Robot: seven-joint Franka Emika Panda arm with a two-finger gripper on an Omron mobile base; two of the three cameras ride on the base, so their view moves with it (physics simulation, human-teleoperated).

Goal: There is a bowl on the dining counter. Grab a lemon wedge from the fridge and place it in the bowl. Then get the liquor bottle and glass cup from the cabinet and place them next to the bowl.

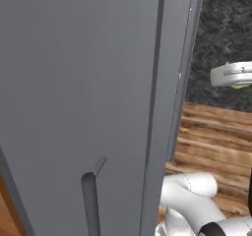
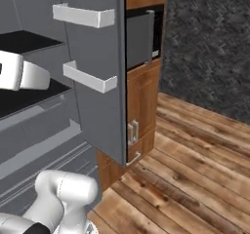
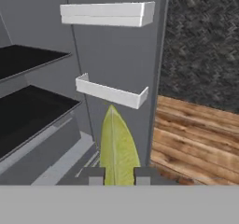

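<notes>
The yellow-green, pointed lemon wedge (image 3: 116, 148) is being held between the two small dark fingertips (image 3: 95, 176) of the gripper (image 3: 118, 176), which are clamped on its near end, one on each side. Just beyond it, the lower white door bin (image 3: 112, 93) and the upper white door bin (image 3: 106, 14) are being faced on the inside of the tall grey fridge door (image 2: 93, 52), with the dark shelves (image 3: 28, 106) of the fridge lying to the left. Farther off, the brown plank floor (image 2: 195, 150) and the dark patterned wall (image 2: 210, 43) are being shown. The step in hand is judged to be carrying the wedge out to the bowl. The grip should be kept firm, and the wedge should be drawn back clear of the bins and door edge before the base is turned.
</notes>
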